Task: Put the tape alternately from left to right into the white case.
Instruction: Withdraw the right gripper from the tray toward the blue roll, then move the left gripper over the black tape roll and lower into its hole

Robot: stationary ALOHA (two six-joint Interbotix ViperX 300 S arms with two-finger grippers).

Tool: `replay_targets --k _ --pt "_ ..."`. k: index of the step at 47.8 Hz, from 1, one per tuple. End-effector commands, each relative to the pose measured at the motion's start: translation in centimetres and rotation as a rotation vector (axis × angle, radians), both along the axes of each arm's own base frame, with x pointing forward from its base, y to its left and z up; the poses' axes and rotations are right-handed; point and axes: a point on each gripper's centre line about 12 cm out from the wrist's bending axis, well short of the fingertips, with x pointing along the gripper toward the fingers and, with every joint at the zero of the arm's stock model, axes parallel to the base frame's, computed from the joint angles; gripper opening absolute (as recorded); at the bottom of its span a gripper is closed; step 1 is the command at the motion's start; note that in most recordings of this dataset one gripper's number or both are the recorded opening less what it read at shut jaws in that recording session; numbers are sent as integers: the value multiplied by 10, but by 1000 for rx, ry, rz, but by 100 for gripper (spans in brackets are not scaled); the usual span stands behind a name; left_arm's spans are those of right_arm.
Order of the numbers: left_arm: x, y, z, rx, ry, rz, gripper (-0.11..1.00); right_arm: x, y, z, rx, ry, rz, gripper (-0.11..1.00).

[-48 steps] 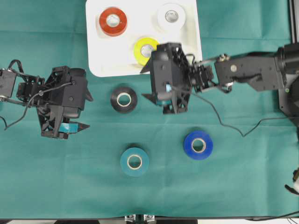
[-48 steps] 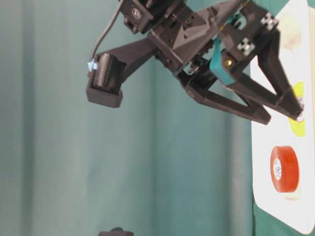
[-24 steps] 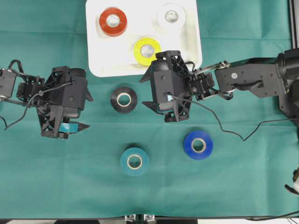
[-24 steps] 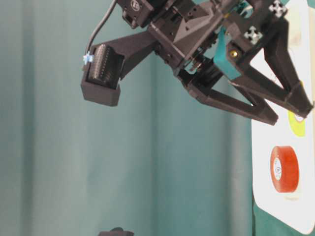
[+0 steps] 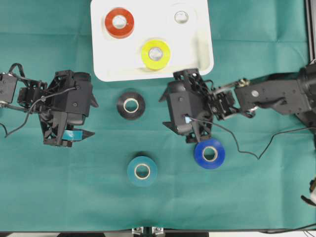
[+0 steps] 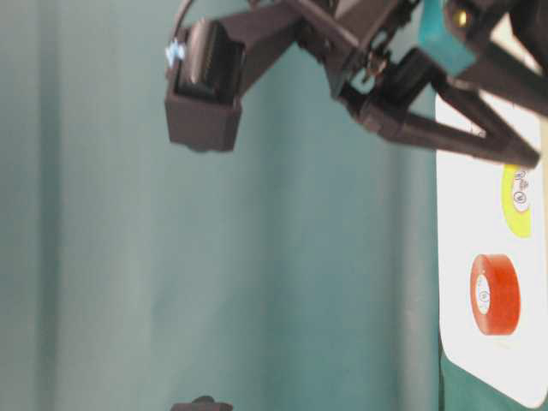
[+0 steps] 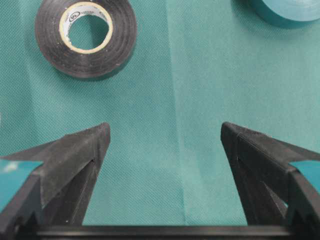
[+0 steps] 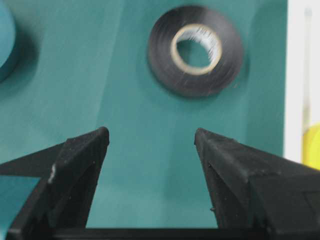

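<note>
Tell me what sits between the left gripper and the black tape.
Nothing visible. The left gripper is open, with only bare green cloth between it and the black tape, which lies flat ahead and to the left in its wrist view.

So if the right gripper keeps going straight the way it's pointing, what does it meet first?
Probably the black tape roll. The right gripper is open and empty, and its wrist view shows that roll ahead, slightly right of center, with only green cloth between. Depth is unclear.
</note>
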Motion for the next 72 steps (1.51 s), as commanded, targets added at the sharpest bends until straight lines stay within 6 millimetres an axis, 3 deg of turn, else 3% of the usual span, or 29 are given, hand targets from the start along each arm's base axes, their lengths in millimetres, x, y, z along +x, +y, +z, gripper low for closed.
replay_targets --k 1,20,34,57,72 --pt "4 -2 8 -6 -26 -2 68 -6 4 14 21 -20 -15 79" --pt "10 -3 5 -25 -14 23 68 -40 11 -3 77 79 -91 79" --pt "10 -3 5 -25 -14 23 68 -51 17 -9 110 102 -110 79" --pt "10 -3 5 -31 -13 30 68 -46 19 -3 112 83 -103 79" --pt "8 -13 5 -67 -4 41 68 -45 19 -3 113 81 -104 79"
